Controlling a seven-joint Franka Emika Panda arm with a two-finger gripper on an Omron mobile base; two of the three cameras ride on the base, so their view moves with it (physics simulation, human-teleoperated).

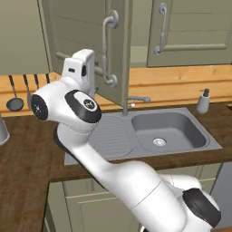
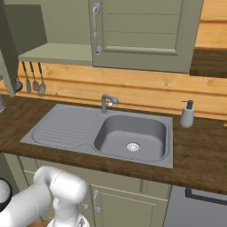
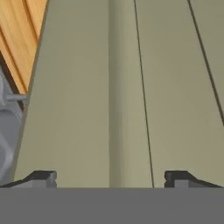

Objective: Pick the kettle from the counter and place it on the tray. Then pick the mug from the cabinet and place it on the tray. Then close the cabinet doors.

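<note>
the gripper (image 3: 109, 179) is spread wide and empty against the left cabinet door (image 1: 115, 50). that door is ajar; closing looks unfinished.

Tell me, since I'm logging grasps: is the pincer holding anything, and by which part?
Nothing is held. The pincer stands open, its tips apart, facing the flat panel of a green cabinet door.

Orange-wood wall panelling (image 2: 133, 88) behind; low green cupboards (image 2: 128, 199) beneath.

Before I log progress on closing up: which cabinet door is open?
The left cabinet door, swung out above the sink's drainboard; the right door sits shut.
</note>
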